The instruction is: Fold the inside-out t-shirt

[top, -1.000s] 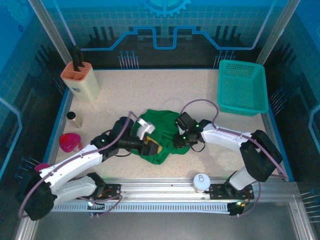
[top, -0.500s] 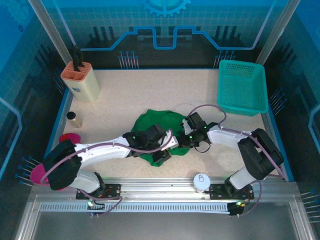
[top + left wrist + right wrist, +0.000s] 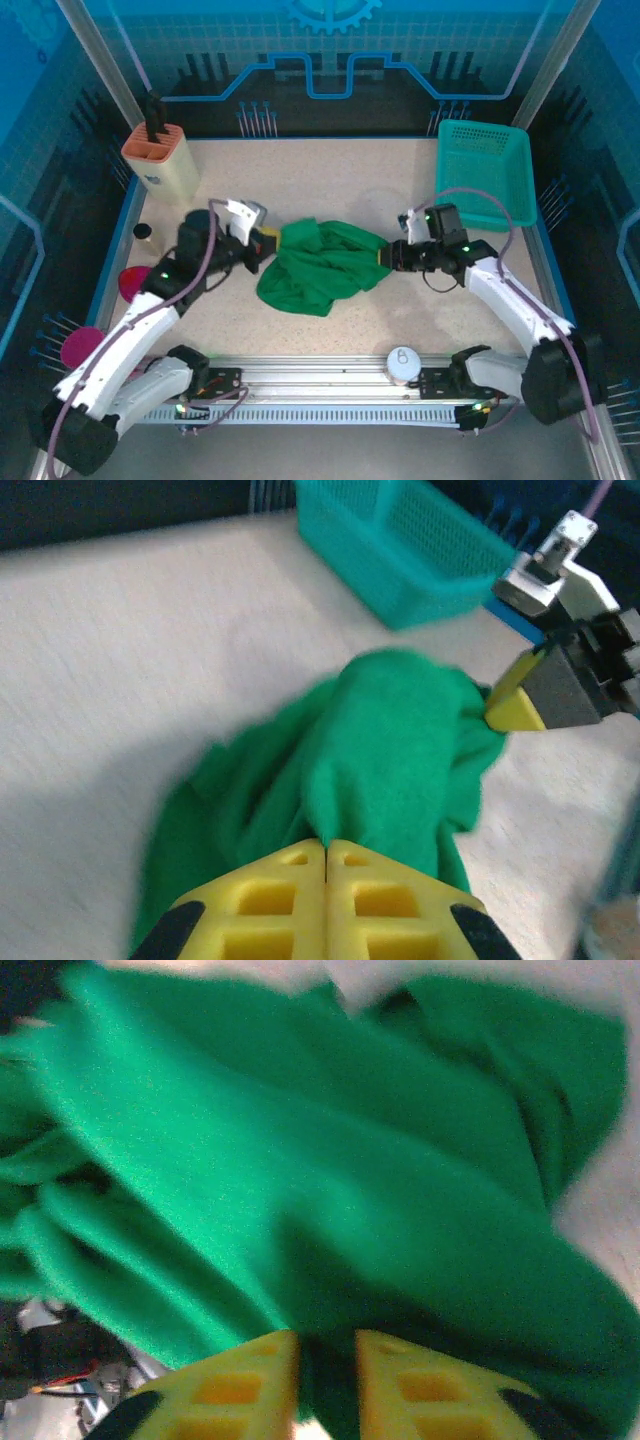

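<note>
The inside-out t-shirt [image 3: 322, 265] is a bunched green heap in the middle of the table. My left gripper [image 3: 268, 240] is at its left edge. In the left wrist view the yellow fingers [image 3: 290, 880] are pressed together, with a ridge of the t-shirt [image 3: 390, 740] pinched at their tips. My right gripper [image 3: 386, 257] is at the heap's right edge. In the right wrist view its fingers [image 3: 250, 1375] stand a narrow gap apart, and a thick fold of the t-shirt [image 3: 300, 1180] fills that gap. No neck label shows.
A teal mesh basket [image 3: 485, 175] stands at the back right and a beige holder with a dark tool [image 3: 160, 160] at the back left. A small dark jar [image 3: 143, 231], a pink cup [image 3: 138, 283] and a magenta disc [image 3: 80, 347] line the left side. A white round knob [image 3: 402, 362] sits on the front rail.
The left arm reached across the shirt, then closed on it and drew back left and up with it held. The right gripper moved right and farther back. The shirt now stretches wider between them.
</note>
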You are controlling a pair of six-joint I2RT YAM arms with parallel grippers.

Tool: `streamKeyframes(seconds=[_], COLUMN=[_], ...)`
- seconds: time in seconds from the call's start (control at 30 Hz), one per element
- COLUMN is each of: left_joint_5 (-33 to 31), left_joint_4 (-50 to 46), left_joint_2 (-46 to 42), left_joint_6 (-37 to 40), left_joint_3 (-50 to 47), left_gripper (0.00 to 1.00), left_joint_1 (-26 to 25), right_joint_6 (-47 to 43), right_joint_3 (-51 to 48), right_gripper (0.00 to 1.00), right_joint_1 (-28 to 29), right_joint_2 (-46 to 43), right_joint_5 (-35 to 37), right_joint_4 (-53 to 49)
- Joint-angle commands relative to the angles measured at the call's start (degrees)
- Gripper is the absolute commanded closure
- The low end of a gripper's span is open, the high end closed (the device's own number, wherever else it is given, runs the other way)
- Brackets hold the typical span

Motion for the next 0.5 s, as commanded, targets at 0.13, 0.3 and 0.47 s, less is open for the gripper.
streamKeyframes(seconds=[0.13,0.3,0.47], left_joint_5=[1.55,3.86,1.22], left_joint_4=[1.64,-8.14,-10.59], left_joint_2=[-1.58,-0.37,9.75], left_joint_6=[-17.32,-15.32,-19.66], left_joint_3=[-12.16,-2.97,4.16], left_gripper=[0.58,0.48,0.44], left_joint_1=[-2.51,-5.64,-17.54], right_joint_6=[-4.39,-4.47,-0.69], right_joint_3=[1.95,10.21,10.88], right_gripper=[0.49,0.48,0.45], right_joint_1=[12.78,16.97,20.98], right_joint_2=[1.77,5.34,10.42], right_joint_5=[15.43,17.03,18.1], right_joint_4=[-11.54,-14.69,-8.07])
